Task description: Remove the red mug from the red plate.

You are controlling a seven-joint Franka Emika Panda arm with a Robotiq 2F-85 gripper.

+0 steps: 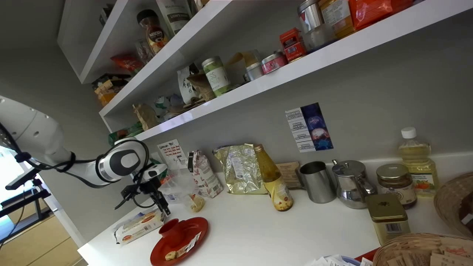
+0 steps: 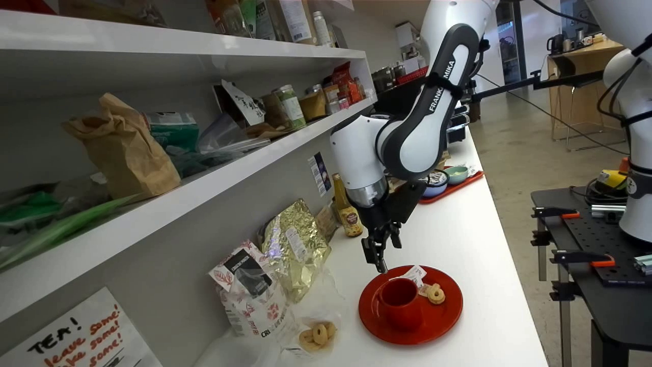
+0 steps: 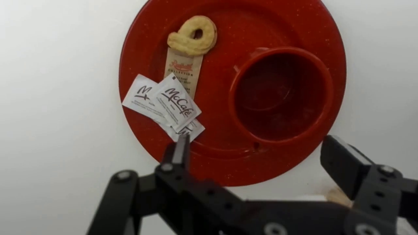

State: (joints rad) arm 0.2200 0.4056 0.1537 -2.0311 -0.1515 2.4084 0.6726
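Note:
The red mug stands upright on the red plate, in both exterior views (image 1: 172, 231) (image 2: 401, 310) and in the wrist view (image 3: 282, 94), where it sits towards the plate's right side. The red plate (image 1: 198, 226) is round and glossy; it also shows in an exterior view (image 2: 443, 322) and in the wrist view (image 3: 228, 168). My gripper (image 2: 388, 257) is above the plate near its edge, apart from the mug. In the wrist view the gripper (image 3: 255, 138) has its fingers wide apart with nothing between them. Part of the plate is hidden by the left finger.
White sugar packets (image 3: 173, 104) and a ring biscuit (image 3: 196, 36) lie on the plate. A clear bag of biscuits (image 2: 317, 336), a gold foil bag (image 2: 295, 250) and a bottle (image 2: 349, 209) stand along the wall. A white package (image 1: 142, 225) lies beside the plate. Shelves (image 1: 207, 107) overhang the counter.

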